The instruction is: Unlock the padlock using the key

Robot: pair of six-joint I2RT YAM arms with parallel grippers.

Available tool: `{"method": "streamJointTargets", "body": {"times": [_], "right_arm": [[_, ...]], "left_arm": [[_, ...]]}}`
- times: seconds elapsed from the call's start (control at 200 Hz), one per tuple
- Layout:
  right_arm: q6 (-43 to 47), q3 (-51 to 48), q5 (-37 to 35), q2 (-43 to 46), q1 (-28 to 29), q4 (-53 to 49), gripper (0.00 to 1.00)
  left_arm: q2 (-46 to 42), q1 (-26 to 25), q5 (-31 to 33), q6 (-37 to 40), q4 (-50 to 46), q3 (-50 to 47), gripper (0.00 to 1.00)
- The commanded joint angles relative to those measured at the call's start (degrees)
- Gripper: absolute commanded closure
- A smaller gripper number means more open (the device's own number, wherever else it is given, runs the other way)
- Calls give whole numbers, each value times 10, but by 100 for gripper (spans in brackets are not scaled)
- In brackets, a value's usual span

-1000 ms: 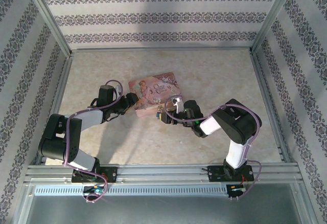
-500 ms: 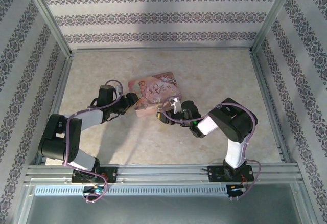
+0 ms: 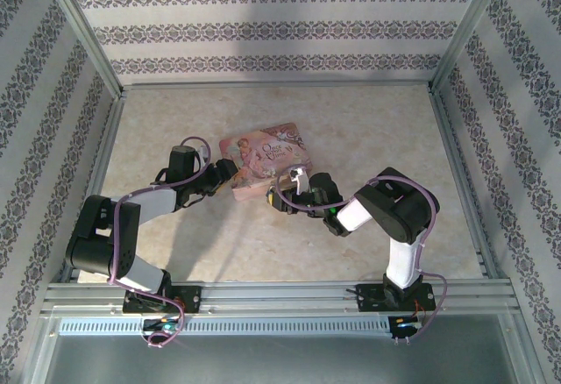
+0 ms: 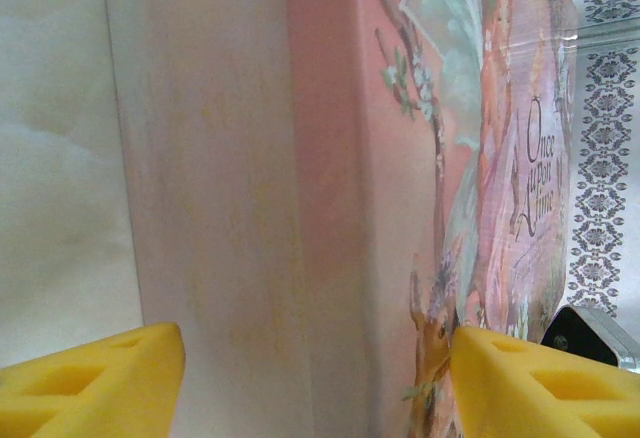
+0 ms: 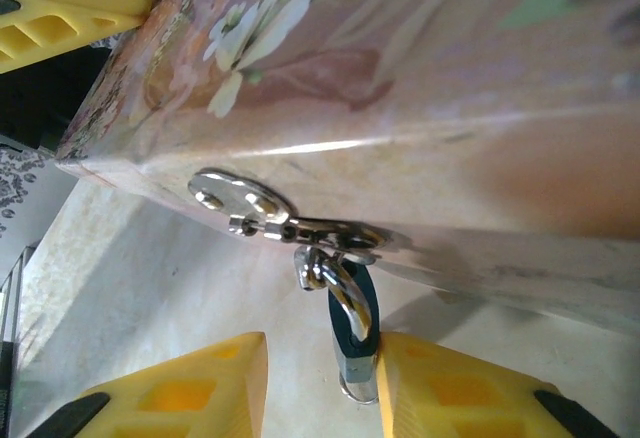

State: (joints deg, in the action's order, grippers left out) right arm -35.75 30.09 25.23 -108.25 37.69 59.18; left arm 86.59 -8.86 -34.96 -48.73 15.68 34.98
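Reaching low w/ bent elbow, R end effector (image 5: pixel 322 356) straddles padlock (image 5: pixel 352 326).

Padlock (image 5: pixel 350 323) half hidden behind one right gripper (image 5: pixel 322 360) finger, pink box (image 5: pixel 400 88) cropped by frame edges.

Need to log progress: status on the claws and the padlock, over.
Left claw clamped on pink picture-printed rectangular box. Right claw open, straddling tiny silvery-and-blue metal padlock. Padlock hangs from box's silver hasp.
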Motion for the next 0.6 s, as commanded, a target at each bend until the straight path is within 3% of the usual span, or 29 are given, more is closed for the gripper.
{"method": "streamJointTargets", "body": {"times": [0.0,0.32,0.6], "right_arm": [[-12,11,-7,-19,9,8,65],[-30,3,-58,-17,12,10,72],[-68,-2,-61,-9,12,32,81]], "left_arm": [[0,6,2,-7,13,-6,30],[-3,6,4,-8,16,-10,30],[-18,5,10,-9,15,-25,30]]}}
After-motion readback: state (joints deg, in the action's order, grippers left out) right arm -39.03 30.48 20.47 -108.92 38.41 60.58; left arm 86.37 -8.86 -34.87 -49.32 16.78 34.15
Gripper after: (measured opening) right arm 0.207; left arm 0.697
